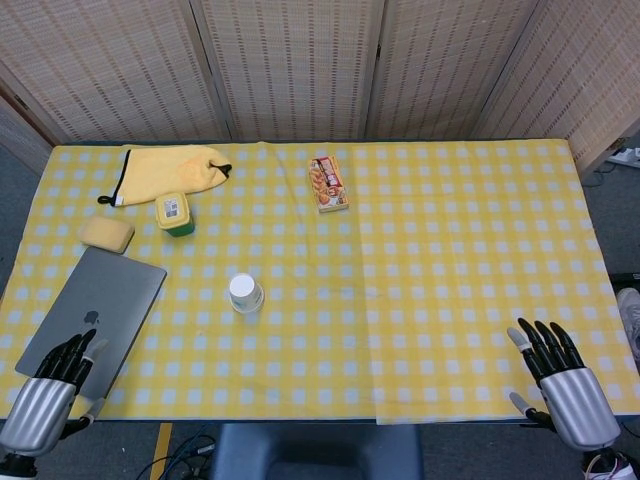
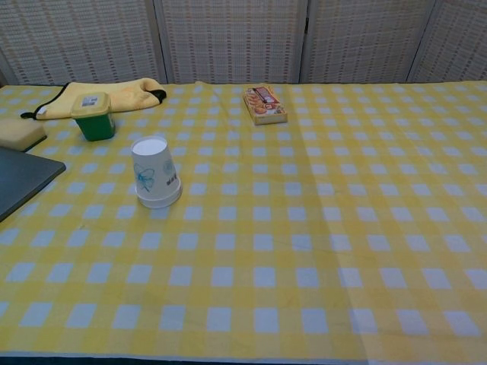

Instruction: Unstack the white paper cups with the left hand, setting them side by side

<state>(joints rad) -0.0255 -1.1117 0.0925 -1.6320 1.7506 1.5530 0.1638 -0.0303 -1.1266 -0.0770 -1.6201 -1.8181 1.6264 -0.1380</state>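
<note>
The white paper cups (image 2: 155, 172) stand as one stack, upside down with the wide rim on the table (image 1: 450, 250), left of the table's middle and toward the near half; the chest view shows a faint blue-green print on the side and the flat base facing up. Nothing touches the stack. Beyond it, toward the far left, a small green container with a yellow lid (image 1: 173, 213) stands upright, and behind that a yellow cloth with a black edge (image 1: 170, 166) lies bunched near the far edge. Left of the container a yellow sponge (image 1: 107, 233) lies flat, and nearer the front a closed grey laptop (image 1: 95, 316) rests at an angle at the table's left side. Near the far edge, right of the cloth and well apart from the cups, a flat orange snack packet (image 2: 264, 104) lies on the yellow-and-white checked covering. The left hand (image 1: 48, 392) hangs at the front left corner, its dark fingers spread over the laptop's near corner, grasping nothing. The right hand (image 1: 565, 384) sits at the front right edge, well apart from everything, fingers apart and pointing toward the far side, also released. Neither hand shows in the chest view.
</note>
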